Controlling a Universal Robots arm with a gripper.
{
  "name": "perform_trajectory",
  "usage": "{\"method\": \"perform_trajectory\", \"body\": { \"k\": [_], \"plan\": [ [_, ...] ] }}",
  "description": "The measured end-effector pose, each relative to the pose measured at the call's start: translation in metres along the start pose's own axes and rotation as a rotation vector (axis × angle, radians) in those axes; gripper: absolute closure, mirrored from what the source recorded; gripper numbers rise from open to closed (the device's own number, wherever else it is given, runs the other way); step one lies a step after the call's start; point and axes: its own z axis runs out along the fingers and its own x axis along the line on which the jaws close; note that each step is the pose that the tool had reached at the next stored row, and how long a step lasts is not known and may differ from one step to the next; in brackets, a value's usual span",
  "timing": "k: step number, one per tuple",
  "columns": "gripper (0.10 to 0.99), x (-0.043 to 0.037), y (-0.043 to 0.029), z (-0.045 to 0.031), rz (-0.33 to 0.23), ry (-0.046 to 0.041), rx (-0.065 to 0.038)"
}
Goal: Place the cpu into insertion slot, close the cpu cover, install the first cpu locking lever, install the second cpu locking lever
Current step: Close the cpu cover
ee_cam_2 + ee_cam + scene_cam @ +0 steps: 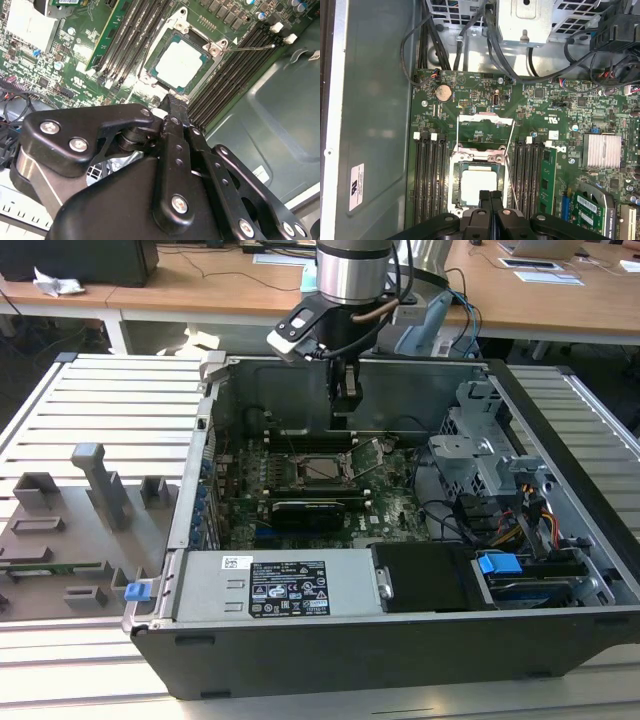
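Your jaws are pressed together with nothing between them, fingertips [484, 199] touching. Just below the jaws' tips, the cpu [477, 184] lies flat in the insertion slot [461, 172], silver top up. On the far side of the slot from the jaws, the cpu cover [485, 119] stands open, off the chip. A thin locking lever [250, 47] juts free from the socket corner. In the exterior view, your jaws hang inside the open computer case [200, 490], which sits on the slatted desk [110, 400].
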Motion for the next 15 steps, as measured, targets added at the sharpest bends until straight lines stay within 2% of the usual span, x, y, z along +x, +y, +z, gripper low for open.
{"method": "perform_trajectory", "body": {
  "k": [1,4,10,15],
  "plan": [
    [0.980,-0.0001,0.0016,0.0000,0.000,-0.0001,0.000],
    [0.980,-0.0007,0.0155,0.0004,0.000,-0.0002,0.000],
    [0.980,-0.0020,0.0508,0.0012,0.000,-0.0036,0.001],
    [0.980,-0.0023,0.0627,0.0015,0.000,-0.0038,0.000]
  ]
}}
